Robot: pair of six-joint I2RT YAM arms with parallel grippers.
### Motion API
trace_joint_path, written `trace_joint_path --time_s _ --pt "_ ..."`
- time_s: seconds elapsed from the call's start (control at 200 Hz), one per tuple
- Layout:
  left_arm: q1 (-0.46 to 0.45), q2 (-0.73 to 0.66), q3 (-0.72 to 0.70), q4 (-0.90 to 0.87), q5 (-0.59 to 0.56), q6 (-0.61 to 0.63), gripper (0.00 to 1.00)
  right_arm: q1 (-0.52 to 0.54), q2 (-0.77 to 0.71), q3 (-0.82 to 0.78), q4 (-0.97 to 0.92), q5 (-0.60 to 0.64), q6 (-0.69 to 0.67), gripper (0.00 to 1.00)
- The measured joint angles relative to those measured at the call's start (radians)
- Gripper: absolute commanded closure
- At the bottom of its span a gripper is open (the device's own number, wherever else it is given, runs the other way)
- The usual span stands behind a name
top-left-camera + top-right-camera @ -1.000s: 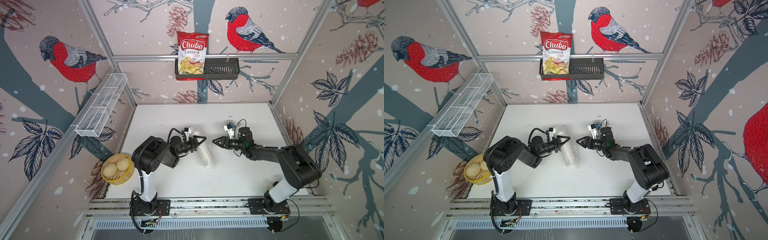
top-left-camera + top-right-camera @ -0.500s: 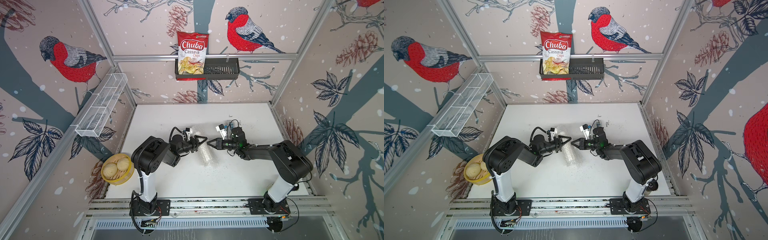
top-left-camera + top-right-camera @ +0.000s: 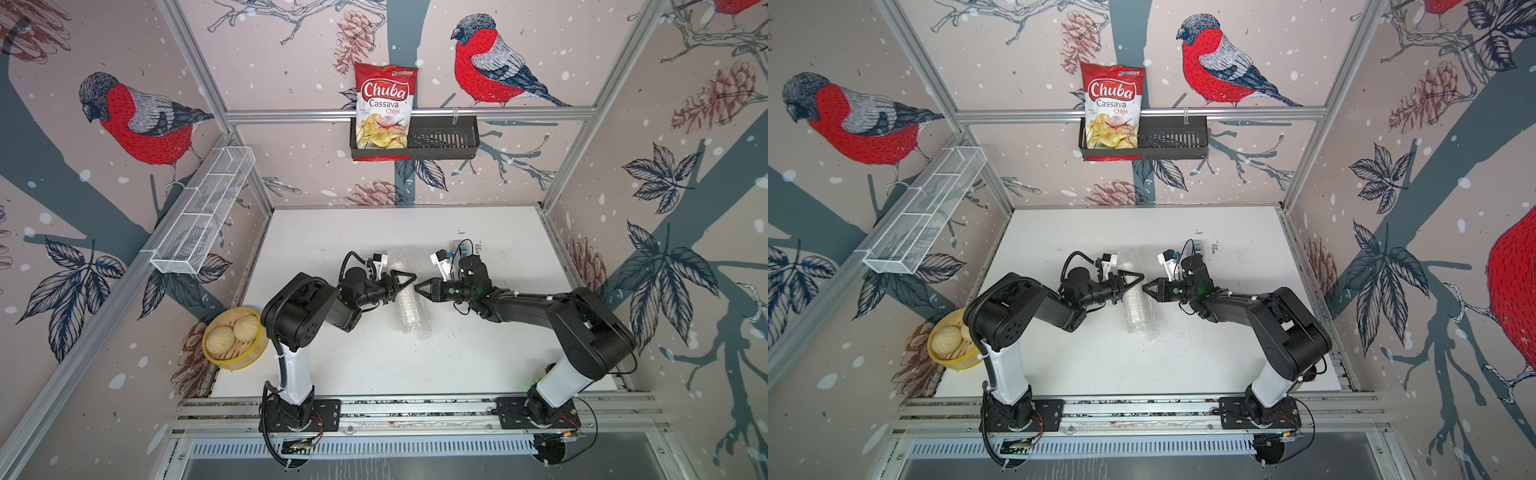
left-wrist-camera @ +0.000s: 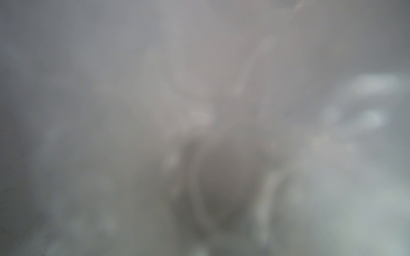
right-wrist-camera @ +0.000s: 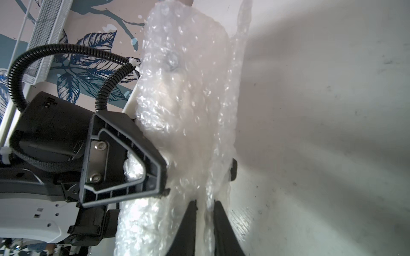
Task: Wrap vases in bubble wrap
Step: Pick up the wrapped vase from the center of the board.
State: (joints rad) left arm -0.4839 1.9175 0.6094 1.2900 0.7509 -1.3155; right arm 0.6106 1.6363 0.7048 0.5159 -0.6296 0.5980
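The bubble wrap (image 3: 409, 305) lies rolled into a long bundle in mid-table, seen in both top views (image 3: 1138, 309). The vase is hidden; only a milky bulk shows through the wrap (image 5: 184, 106). My left gripper (image 3: 412, 277) comes in from the left, partly open, its tip pressed into a raised fold of the wrap (image 5: 165, 191). The left wrist view is only a grey-white blur. My right gripper (image 3: 417, 287) meets it from the right. Its two fingers are shut on a thin ridge of wrap (image 5: 205, 207).
A grey-blue tape dispenser (image 3: 465, 249) stands just behind my right wrist. A yellow steamer of buns (image 3: 235, 338) sits off the table's left edge. A black shelf with a chips bag (image 3: 384, 108) and a wire basket (image 3: 203, 216) hang on the walls.
My right gripper has moved left to the bundle and closed from open onto the wrap. The left gripper has stayed partly open in place.
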Motion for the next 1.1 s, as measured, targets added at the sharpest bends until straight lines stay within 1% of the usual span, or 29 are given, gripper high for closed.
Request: trace_joint_path --time_s 0.095,0.17,0.255,0.475,0.535,0.676,0.856,0.951,1.011,1.101 --pt "-0.002 -0.002 0.001 0.0 0.01 0.005 0.29 0.025 -0.025 0.018 -0.06 0.059 -0.03 0.89" --pt "-0.005 -0.005 0.002 0.0 0.008 0.008 0.27 0.037 -0.041 0.027 -0.096 0.089 -0.051 0.92" --pt "-0.006 -0.005 0.003 0.0 0.009 0.008 0.25 0.043 -0.054 0.032 -0.12 0.106 -0.071 0.93" --pt "-0.01 -0.005 0.006 -0.023 0.008 0.02 0.15 0.055 -0.09 0.049 -0.194 0.142 -0.101 0.95" --pt "-0.01 -0.005 0.007 -0.026 0.008 0.033 0.12 0.062 -0.099 0.059 -0.222 0.162 -0.114 0.96" --pt "-0.01 -0.006 0.013 -0.058 0.007 0.042 0.09 0.08 -0.117 0.082 -0.291 0.215 -0.154 0.96" --pt "-0.011 -0.025 0.027 -0.167 -0.019 0.088 0.1 0.114 -0.124 0.111 -0.373 0.28 -0.208 0.97" --pt "-0.014 -0.036 0.043 -0.236 -0.051 0.117 0.11 0.143 -0.124 0.131 -0.4 0.281 -0.233 0.97" --pt "-0.014 -0.044 0.049 -0.273 -0.058 0.122 0.14 0.155 -0.124 0.142 -0.412 0.282 -0.253 0.97" --pt "-0.016 -0.047 0.055 -0.307 -0.074 0.138 0.21 0.156 -0.113 0.149 -0.419 0.288 -0.261 0.96"
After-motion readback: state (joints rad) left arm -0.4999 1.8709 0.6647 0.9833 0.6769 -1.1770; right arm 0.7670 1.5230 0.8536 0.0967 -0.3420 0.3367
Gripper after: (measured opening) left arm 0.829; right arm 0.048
